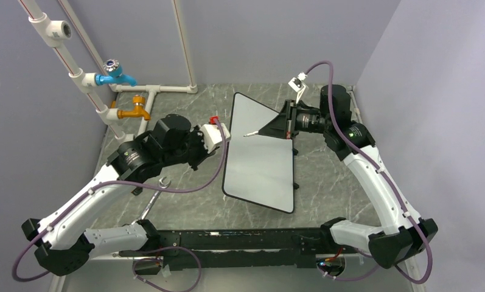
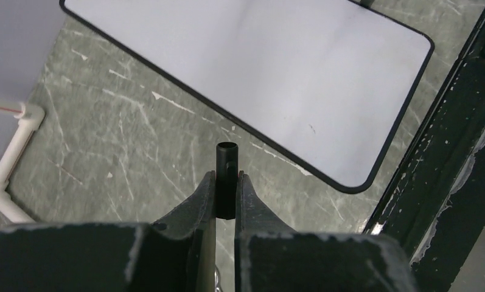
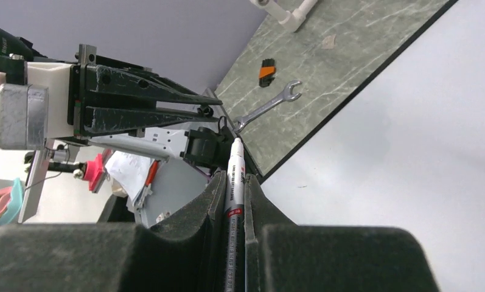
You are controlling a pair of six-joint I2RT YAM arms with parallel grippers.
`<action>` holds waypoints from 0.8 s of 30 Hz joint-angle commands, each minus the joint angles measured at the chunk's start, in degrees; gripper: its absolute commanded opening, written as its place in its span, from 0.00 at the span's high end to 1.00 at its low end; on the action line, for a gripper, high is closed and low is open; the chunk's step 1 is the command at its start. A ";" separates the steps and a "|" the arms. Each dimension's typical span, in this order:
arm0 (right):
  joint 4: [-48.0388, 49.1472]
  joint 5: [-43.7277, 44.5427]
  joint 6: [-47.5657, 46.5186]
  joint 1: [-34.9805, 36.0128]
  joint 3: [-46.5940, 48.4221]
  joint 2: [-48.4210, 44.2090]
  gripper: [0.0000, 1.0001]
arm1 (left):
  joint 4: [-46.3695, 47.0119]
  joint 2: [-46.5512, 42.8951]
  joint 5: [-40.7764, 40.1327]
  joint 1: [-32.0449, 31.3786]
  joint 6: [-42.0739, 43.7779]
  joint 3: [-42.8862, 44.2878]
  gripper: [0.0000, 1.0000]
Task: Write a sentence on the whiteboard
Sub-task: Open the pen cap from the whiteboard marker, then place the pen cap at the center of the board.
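Right hand (image 3: 235,190): fingers pressed onto the barrel of a white marker (image 3: 236,159), which runs out between them with its tip pointing nearly level towards the left arm. In the overhead view the tip lies over the far part of the whiteboard (image 1: 261,164). It is well above the surface, not touching it.

Left hand (image 2: 226,185): fingers pinching a short black tube (image 2: 226,155), open at its upper end and possibly the marker's cap. The tube is held over the bare desk (image 1: 331,176), just outside the board's black rim.

The whiteboard lies flat on the grey-green marbled desk between the two hands, its long side running away from the arm bases and slightly skewed. Its face reads plain white in all three views, apart from a tiny dark speck seen from the left wrist.

A steel wrench (image 3: 267,104) lies on the desk beside the board's left edge, and a small orange-and-black piece (image 3: 266,72) lies just beyond it. At far left, white pipework carries a blue tap (image 1: 115,74) and an orange tap (image 1: 133,111).
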 commanded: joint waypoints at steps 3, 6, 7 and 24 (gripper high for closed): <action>-1.04 -1.29 -1.64 -2.02 -1.40 -2.46 1.00 | 0.26 -3.97 -6.33 1.77 -5.43 -4.58 1.00; -0.57 0.02 -1.48 -2.20 -2.38 -3.13 1.00 | 1.17 -4.71 -10.91 3.02 -10.15 -8.03 1.00; -0.31 0.46 -1.41 -2.35 -2.73 -3.38 1.00 | 1.47 -4.78 -12.45 3.35 -12.24 -9.28 1.00; 3.96 2.11 1.67 -2.92 -6.71 -5.91 1.00 | 7.99 -5.64 -25.49 13.19 -50.68 -32.11 1.00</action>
